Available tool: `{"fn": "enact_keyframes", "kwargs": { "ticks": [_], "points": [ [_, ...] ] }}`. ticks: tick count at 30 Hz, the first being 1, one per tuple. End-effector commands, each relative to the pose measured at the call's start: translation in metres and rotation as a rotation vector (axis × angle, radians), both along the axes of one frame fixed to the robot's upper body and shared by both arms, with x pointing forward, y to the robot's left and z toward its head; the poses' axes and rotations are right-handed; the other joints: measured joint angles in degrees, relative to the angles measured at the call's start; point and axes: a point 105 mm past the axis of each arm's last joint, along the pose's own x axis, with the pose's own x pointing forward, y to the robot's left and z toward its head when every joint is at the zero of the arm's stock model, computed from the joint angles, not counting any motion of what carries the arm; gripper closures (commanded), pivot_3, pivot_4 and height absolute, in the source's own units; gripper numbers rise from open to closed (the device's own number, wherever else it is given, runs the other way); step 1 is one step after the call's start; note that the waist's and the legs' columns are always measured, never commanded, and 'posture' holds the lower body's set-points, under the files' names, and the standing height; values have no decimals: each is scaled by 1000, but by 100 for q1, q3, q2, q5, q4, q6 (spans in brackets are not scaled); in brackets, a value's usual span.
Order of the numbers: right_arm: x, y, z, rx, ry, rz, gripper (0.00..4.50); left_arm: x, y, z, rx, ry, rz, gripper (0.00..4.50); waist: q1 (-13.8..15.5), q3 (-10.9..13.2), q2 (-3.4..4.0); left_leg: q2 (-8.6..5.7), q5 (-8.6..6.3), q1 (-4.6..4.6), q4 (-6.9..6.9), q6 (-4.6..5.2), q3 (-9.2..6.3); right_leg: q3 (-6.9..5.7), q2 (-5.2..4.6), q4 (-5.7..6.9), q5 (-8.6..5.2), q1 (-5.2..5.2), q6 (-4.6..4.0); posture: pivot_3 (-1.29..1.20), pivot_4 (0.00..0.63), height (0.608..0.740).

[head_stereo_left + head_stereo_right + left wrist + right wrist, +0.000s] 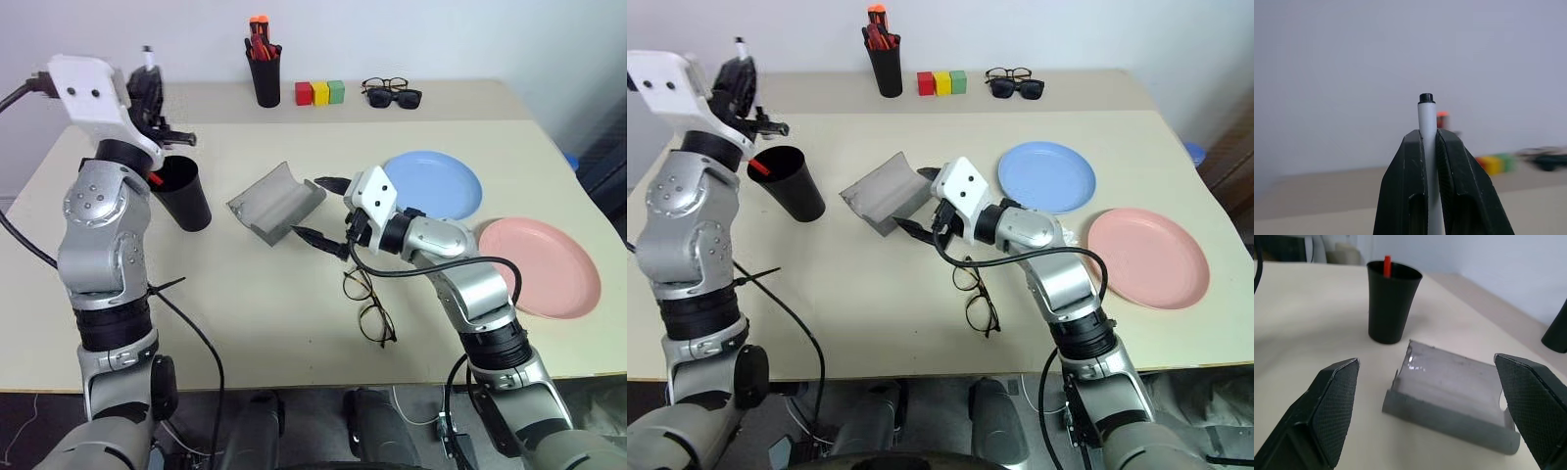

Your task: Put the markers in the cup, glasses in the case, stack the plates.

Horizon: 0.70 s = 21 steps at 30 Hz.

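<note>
My left gripper (147, 90) is raised above the black cup (184, 196) and is shut on the white marker (1426, 122), whose black end pokes out past the fingers. The red end of the other marker (1386, 265) sticks up from inside the cup. The grey case (276, 204) lies open mid-table. Just right of it hovers my right gripper (325, 211), open and empty, pointing at the case. The thin-rimmed glasses (367, 304) lie on the table below that gripper. The light blue plate (436, 184) and the pink plate (544, 266) sit side by side at the right.
At the back stand a narrow black cup of orange-red markers (263, 73), red, yellow and green blocks (320, 93), and black sunglasses (394, 97) with another pair of glasses behind them. The table's front edge (294, 382) runs just past the glasses.
</note>
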Motion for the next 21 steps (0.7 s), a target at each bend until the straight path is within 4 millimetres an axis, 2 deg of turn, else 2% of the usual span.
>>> {"fn": "enact_keyframes", "kwargs": {
  "ticks": [1, 12, 15, 18, 21],
  "points": [
    [-3, 11, 19, 47, -68, 12, 0, 3, 0, -2, 46, -54, 38, 4439, 3, 0, 0, 0, 0, 0, 1, 0, 0, 0, 0, 0, 0, 0, 0, 0, 150, 740],
    [-8, 16, 16, 69, -53, 18, 0, 13, 7, -44, 37, 27, 53, 4439, -19, 0, 0, 0, 0, -1, 0, 0, -1, 0, 0, 5, 0, -3, 0, 0, 150, 740],
    [-8, 17, 16, 71, -52, 21, 0, 13, 9, -49, 38, 37, 71, 3391, -16, 0, 0, 0, 0, -1, 0, 0, -2, 0, 0, 5, 0, -3, 0, 0, 150, 740],
    [-8, 17, 17, 72, -53, 23, 0, 12, 9, -48, 27, 29, 74, 2061, -16, 0, 0, 0, 0, -1, 1, 0, -2, 0, 0, 5, 0, -3, 0, 0, 150, 740],
    [-6, 13, 17, 62, -57, 15, 0, 10, 6, -41, -22, 3, 35, 2061, -13, 0, 0, 0, 0, -1, 1, 0, -2, -1, 0, 5, 0, -3, 0, 0, 150, 740]
  ]
}}
